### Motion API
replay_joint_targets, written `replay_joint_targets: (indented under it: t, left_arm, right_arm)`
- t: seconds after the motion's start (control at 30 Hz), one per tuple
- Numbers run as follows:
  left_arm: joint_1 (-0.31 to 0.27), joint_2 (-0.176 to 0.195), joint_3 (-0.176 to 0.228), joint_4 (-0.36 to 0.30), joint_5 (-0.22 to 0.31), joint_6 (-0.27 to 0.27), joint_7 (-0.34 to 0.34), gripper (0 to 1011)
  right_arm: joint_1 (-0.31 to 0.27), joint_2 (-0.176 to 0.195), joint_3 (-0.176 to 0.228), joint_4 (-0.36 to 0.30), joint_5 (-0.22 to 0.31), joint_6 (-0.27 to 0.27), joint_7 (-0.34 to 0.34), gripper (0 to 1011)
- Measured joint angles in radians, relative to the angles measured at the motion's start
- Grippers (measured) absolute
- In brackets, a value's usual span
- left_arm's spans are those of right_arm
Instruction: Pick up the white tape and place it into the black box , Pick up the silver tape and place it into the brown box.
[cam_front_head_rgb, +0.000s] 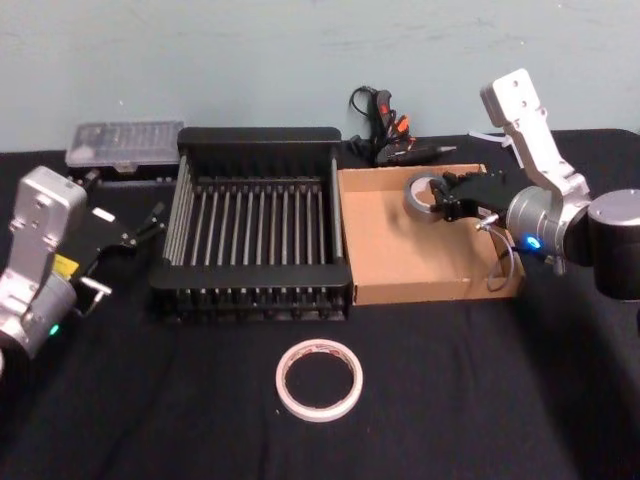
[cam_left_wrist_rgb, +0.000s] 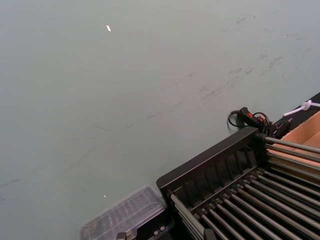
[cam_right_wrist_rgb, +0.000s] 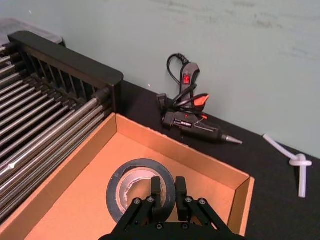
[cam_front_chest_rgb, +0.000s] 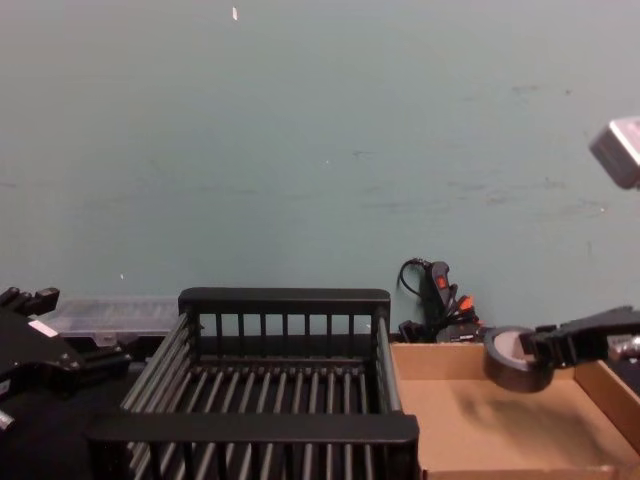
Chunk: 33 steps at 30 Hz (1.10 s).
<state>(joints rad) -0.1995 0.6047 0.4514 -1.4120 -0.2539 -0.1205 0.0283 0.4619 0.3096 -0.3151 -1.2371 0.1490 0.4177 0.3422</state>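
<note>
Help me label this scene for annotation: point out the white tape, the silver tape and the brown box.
white tape (cam_front_head_rgb: 319, 379), head view, on the front band of the ring.
silver tape (cam_right_wrist_rgb: 120, 192), right wrist view, on the dark outer band beside the right gripper's (cam_right_wrist_rgb: 167, 196) fingers.
brown box (cam_front_head_rgb: 400, 255), head view, on its bare floor.

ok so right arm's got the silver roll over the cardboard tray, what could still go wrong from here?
1. The right gripper pinches only one wall of the silver tape, held above the floor of the brown box; released from there, it may roll or bounce.
2. It hangs near the box's back wall, so it could clip that.
3. The white tape still lies on the table; the left gripper sits beside the black box.
</note>
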Motion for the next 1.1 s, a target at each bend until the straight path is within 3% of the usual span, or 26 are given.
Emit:
replay_joint_targets:
  t: [0.57,1.03,1.1]
  left_arm:
    - [0.000,0.000,0.000,0.000,0.000,0.000,0.000,1001]
    - [0.000,0.000,0.000,0.000,0.000,0.000,0.000,1001]
    - [0.000,0.000,0.000,0.000,0.000,0.000,0.000,1001]
  right_arm:
    - [0.021,-0.029,0.002,0.076,-0.008,-0.001,-0.002,174]
    - [0.021,-0.029,0.000,0.078,-0.012,-0.001,-0.003,174]
    - [0.021,-0.029,0.001,0.077,-0.012,-0.001,-0.003,211]
